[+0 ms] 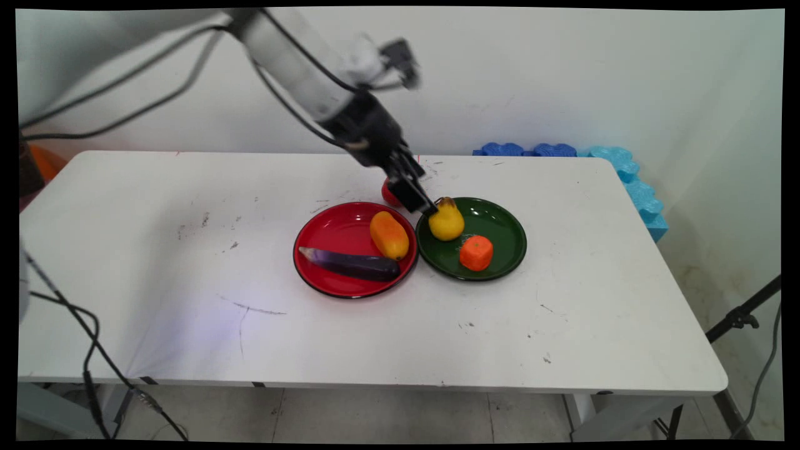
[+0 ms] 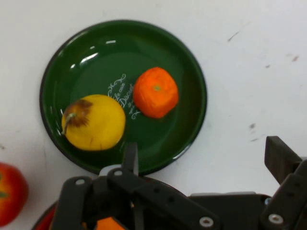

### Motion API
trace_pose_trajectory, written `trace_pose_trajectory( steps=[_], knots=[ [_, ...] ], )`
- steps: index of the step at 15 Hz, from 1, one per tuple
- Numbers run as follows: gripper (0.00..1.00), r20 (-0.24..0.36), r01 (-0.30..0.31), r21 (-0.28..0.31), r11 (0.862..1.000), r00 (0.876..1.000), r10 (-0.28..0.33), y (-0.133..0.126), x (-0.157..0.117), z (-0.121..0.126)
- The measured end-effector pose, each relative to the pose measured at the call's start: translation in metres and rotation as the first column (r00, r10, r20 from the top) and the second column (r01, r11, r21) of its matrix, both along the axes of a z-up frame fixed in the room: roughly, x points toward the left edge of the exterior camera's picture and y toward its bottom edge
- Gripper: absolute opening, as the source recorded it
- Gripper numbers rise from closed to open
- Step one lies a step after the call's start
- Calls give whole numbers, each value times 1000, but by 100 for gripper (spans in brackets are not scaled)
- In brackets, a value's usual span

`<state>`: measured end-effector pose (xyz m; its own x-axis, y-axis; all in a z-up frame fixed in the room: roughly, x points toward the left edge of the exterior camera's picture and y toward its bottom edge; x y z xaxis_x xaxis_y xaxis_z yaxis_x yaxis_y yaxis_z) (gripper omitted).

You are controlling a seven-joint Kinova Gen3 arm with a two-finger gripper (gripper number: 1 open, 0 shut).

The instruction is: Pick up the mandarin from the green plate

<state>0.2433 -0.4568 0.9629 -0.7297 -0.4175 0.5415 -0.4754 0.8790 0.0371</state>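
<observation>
The white bench (image 1: 156, 262) spreads wide beneath me, scuffed with dark marks. Near its middle two plates sit rim to rim: a red plate (image 1: 325, 237) on the left in the main view and a green plate (image 1: 503, 234) on the right. The red plate carries a purple eggplant (image 1: 350, 264) lying along its near side and an orange mango (image 1: 389, 235) beside it toward the green plate. The green plate holds a yellow pear (image 2: 93, 122) and an orange tangerine (image 2: 155, 92), close together but not touching. A red fruit (image 2: 10, 194) lies on the bench just behind the two plates, partly hidden by my arm. My gripper (image 1: 417, 199) hangs high over the spot where the plates meet, released, its fingers (image 2: 280, 158) spread and holding nothing. The pear is nearest to me, well below my fingertips at the green plate's edge; the tangerine lies farther across the plate.
</observation>
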Motion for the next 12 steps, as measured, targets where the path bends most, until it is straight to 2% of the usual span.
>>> trace_pose_trajectory(
  steps=[6,12],
  knots=[
    [100,90,61,41,997,994,-64,-54,-61,-67],
    [100,119,107,63,992,986,-114,-86,-102,-114]
  ],
)
